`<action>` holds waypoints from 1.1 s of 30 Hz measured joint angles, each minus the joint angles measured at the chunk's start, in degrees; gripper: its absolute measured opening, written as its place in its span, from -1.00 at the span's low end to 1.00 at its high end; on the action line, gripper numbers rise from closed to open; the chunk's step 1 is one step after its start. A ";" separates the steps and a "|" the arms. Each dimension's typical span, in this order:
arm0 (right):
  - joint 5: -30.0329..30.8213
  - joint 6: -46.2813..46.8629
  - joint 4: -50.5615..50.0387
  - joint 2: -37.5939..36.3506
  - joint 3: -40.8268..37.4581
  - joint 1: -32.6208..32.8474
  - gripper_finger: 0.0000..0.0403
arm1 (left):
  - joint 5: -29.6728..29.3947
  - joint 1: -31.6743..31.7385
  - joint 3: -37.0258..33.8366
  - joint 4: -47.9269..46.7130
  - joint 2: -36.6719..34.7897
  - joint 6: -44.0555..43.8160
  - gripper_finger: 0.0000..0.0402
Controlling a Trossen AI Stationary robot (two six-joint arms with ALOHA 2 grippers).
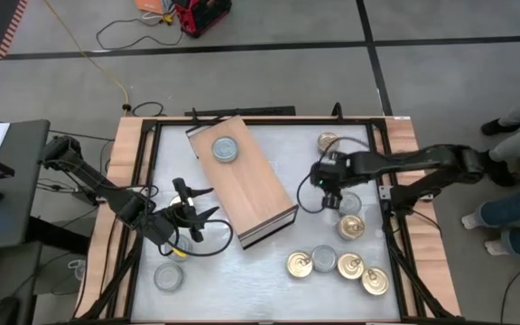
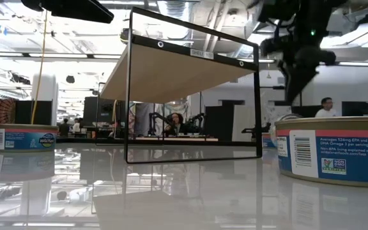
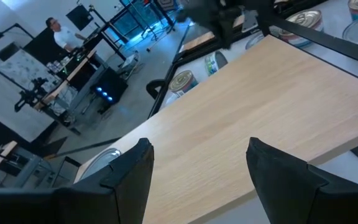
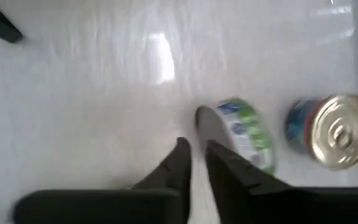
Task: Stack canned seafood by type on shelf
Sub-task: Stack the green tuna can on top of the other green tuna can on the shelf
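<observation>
On the right half of the white tabletop, we find the right gripper [image 4: 194,155] hovering with fingers nearly pressed together, holding nothing, just beside a green-labelled round tin lying on its side [image 4: 244,134]. This tipped tin may roll if nudged. The left gripper [image 3: 194,165], fingers spread and empty, waits beside the long light-wood shelf board [image 1: 242,176], which carries one silver-topped tin [image 1: 225,149].

Large open robotics lab or workshop. Exposed ducts and strip lights [image 2: 171,54] run overhead, over a grey concrete floor [image 1: 332,23] with loose cables [image 1: 120,32]. Rows of benches [image 2: 171,137] carry other robot arms and monitors; people [image 2: 326,107] sit at them. White tabletop [image 1: 269,262] in a wooden frame.
</observation>
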 joint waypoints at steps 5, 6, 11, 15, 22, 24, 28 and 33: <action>-3.42 -7.22 0.43 -1.49 1.26 -6.93 -0.03 | 1.02 -0.23 0.00 0.00 -0.04 -0.31 0.22; -3.69 -8.36 0.70 -1.20 1.26 -8.36 0.11 | 2.08 -0.47 0.00 -0.01 -0.22 -0.35 0.22; -8.09 -16.53 3.95 3.25 1.27 -13.58 0.61 | 10.70 -1.20 0.00 -0.25 -1.70 -0.32 0.22; -8.57 -20.76 4.34 7.11 3.05 -16.03 0.70 | 14.26 -1.18 0.00 -0.39 -3.94 0.26 0.22; -12.50 -22.69 1.00 12.12 3.64 -18.00 0.53 | 14.43 -1.18 0.00 -4.89 -7.84 -2.12 0.22; -12.48 -22.72 0.83 13.39 3.64 -18.02 0.45 | 14.44 -1.18 0.00 -4.97 -7.85 -2.69 0.22; -12.39 -22.70 1.02 14.97 3.64 -18.02 0.25 | 14.45 -1.14 0.00 -5.04 -7.32 -3.33 0.22; -12.30 -22.69 0.97 14.51 3.62 -18.02 -0.16 | 12.27 -1.14 0.00 -3.09 -7.40 -3.17 0.22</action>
